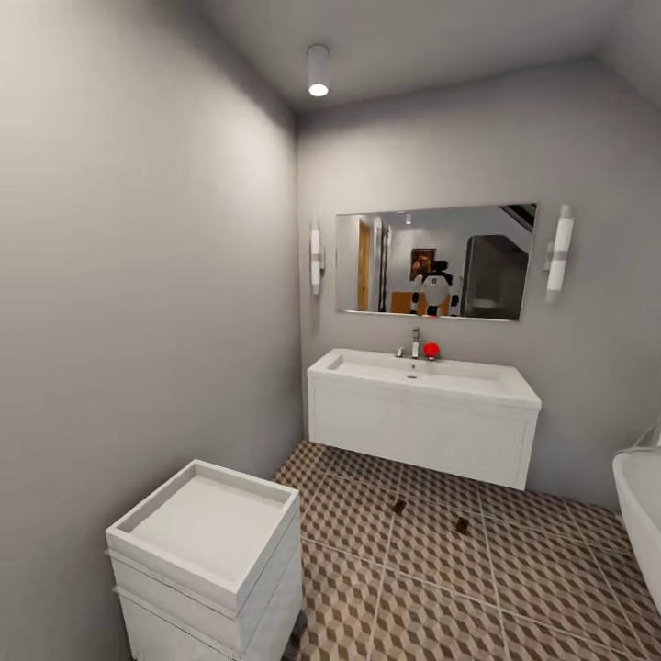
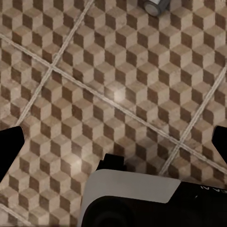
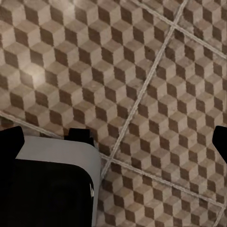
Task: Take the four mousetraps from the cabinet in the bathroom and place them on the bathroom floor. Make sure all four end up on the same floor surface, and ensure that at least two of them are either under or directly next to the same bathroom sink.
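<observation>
White unit (image 1: 207, 542): low, open-topped, at the head view's left, against the grey wall.
Bathroom sink (image 1: 424, 378): white basin with chrome tap on a wall-hung vanity, under a mirror (image 1: 433, 262); a small red object (image 1: 431, 350) sits beside the tap.
Mousetraps: two small dark pieces, one (image 1: 398, 506) and another (image 1: 463, 526), lie on the bathroom floor (image 1: 514, 588) just in front of the vanity.
Bathtub (image 1: 643, 514): white edge at right.
Left gripper (image 2: 113, 142): spread wide, empty, over cube-pattern tiles.
Right gripper (image 3: 113, 142): spread wide, empty, over tiles.

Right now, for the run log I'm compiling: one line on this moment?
mousetraps: two on bathroom floor by bathroom sink | left gripper: open, empty | right gripper: open, empty
</observation>
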Tool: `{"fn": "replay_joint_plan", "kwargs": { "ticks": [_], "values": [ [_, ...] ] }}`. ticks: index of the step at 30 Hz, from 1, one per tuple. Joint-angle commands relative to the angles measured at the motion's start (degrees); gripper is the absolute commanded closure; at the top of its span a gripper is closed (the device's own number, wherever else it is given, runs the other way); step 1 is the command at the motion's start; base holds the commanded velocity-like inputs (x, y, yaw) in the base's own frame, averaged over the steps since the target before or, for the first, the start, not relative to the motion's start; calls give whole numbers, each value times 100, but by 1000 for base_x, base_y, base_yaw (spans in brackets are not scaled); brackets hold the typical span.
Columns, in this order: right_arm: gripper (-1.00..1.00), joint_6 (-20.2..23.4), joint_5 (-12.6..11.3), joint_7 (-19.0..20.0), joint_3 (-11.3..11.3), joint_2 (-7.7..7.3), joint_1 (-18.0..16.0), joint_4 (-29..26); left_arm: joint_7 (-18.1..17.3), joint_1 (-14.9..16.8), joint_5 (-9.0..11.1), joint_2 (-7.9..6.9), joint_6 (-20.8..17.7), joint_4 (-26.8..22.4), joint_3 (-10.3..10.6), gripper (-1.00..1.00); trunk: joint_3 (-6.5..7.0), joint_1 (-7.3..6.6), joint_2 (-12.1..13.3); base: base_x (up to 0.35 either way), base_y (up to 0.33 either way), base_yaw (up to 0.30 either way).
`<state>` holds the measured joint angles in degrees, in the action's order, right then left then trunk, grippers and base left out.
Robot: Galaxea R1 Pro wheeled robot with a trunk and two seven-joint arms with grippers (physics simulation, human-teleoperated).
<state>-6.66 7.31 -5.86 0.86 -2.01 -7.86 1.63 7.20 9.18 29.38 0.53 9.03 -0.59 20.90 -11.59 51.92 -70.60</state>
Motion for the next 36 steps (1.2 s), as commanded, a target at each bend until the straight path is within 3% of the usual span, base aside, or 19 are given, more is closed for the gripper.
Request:
{"fn": "replay_joint_plan", "kwargs": {
  "ticks": [1, 9, 36],
  "values": [
    [-100, -28, 62, -29, 4, 23, -9, 16, 20, 4, 32, 4, 16, -1, 48, -100, -8, 0, -4, 0, 0, 300],
    [-100, -42, 87, -30, 8, 118, -9, 14, 19, 4, 27, 1, 11, -16, 55, -100, -8, 0, -4, 0, 0, 300],
    [-100, -76, 69, -32, 4, 141, -11, 13, 19, 4, 6, -1, 20, -20, 51, -100, -8, 0, -4, 0, 0, 300]
  ]
}}
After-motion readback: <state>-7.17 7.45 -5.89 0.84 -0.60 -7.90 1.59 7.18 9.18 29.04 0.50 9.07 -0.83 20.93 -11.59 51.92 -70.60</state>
